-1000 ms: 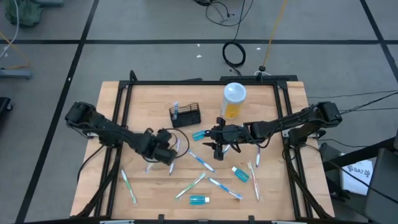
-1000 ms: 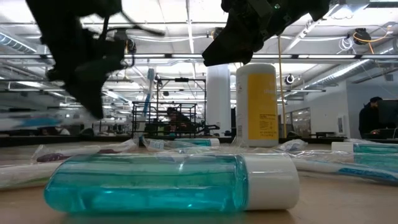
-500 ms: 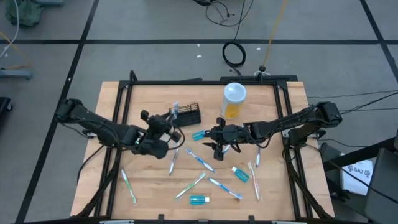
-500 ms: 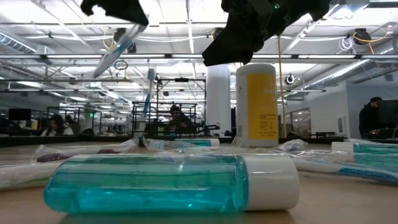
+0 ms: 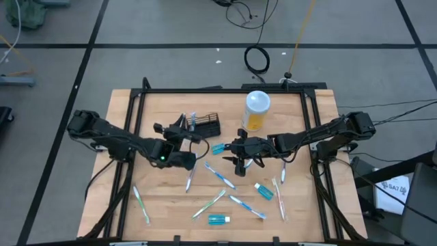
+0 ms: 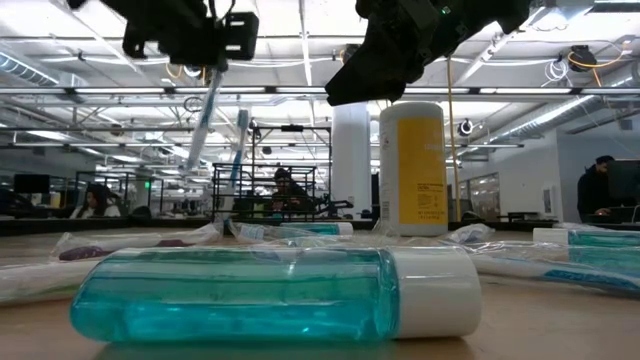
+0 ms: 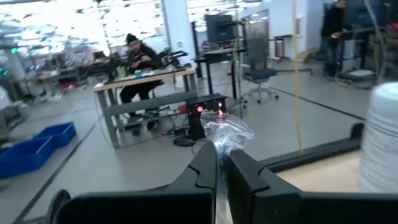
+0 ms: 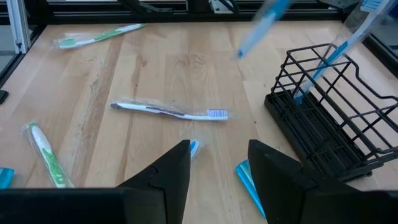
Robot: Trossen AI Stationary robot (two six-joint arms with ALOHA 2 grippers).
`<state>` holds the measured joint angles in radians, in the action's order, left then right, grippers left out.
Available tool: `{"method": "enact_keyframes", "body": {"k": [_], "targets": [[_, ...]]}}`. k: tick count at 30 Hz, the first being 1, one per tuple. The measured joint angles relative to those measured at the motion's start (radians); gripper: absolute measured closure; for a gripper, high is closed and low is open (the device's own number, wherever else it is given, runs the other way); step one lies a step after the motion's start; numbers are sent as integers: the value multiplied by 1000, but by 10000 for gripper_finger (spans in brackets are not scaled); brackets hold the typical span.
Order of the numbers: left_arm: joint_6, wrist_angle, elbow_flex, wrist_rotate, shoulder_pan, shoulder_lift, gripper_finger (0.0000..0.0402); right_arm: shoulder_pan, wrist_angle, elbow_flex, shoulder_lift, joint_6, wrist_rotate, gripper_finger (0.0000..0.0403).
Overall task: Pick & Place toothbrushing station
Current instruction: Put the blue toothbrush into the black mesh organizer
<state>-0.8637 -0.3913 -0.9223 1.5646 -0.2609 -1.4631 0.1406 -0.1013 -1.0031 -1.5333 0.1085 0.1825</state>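
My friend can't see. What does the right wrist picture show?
A black wire rack sits on a wooden table with a blue toothbrush standing in it. Another blue toothbrush hangs in the air nearby. Wrapped toothbrushes lie around, and the right claw is open in front.

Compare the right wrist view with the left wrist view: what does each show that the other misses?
Only the right wrist view shows the black rack with a toothbrush standing in it, wrapped toothbrushes lying on the table, and the open right gripper. Only the left wrist view shows the left gripper shut on a wrapped toothbrush, with a seated person behind. Both share the held toothbrush, blurred in the right wrist view.
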Motion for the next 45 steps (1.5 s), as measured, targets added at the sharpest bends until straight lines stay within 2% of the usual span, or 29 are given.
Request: {"method": "enact_keyframes", "body": {"k": [5, 11, 15, 24, 27, 32, 38, 42, 45], "targets": [[30, 76, 0, 7, 24, 0, 379, -4, 0, 0, 0, -1, 0, 248], [287, 309, 0, 12, 46, 38, 395, -17, 0, 0, 0, -1, 0, 248], [428, 415, 0, 11, 103, 37, 388, -25, 0, 0, 0, -1, 0, 248], [475, 443, 0, 6, 155, 36, 394, -24, 1, 0, 0, -1, 0, 248], [553, 467, 0, -51, 152, 36, 386, -24, 1, 0, 0, -1, 0, 248], [798, 658, 0, -116, 90, 40, 395, -28, -28, 0, 0, 0, -1, 248], [1131, 1001, -1, -287, -27, 40, 385, -43, -148, 0, 0, -17, -30, 248], [1178, 1039, -1, -318, -97, 41, 388, -31, -231, 13, 0, -64, -135, 248], [1155, 1039, -1, -358, -152, 41, 396, -15, -389, 60, 0, -99, -135, 248]]}}
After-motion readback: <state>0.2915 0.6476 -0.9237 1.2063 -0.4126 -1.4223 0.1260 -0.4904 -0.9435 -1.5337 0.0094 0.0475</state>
